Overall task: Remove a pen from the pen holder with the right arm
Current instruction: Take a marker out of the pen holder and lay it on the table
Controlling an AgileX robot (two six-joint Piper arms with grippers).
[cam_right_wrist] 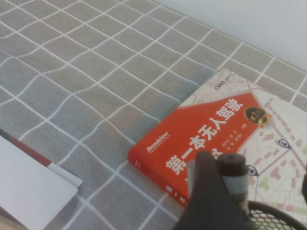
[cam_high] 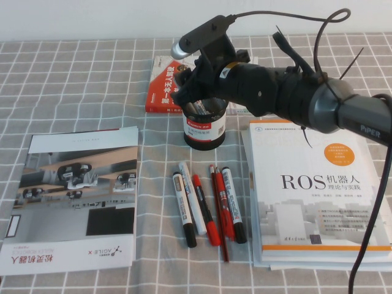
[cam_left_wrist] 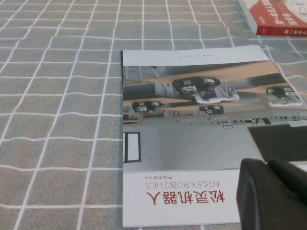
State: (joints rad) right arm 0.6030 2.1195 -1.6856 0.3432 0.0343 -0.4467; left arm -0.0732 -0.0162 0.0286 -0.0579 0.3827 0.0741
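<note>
Right gripper (cam_high: 195,92) sits open over the holder (cam_high: 204,128), a pen (cam_right_wrist: 235,175) inside it beside one finger (cam_right_wrist: 206,196), not yet gripped; closing and lifting remain. Left gripper (cam_left_wrist: 273,199) hangs parked over the booklet (cam_left_wrist: 192,143)

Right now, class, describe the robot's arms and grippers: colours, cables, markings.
The right arm is glossy black with white PiPER lettering and looping black cables; its black right gripper, over the pen holder, carries a silver-lensed camera. The left gripper, above the brochure, is a black block.
</note>
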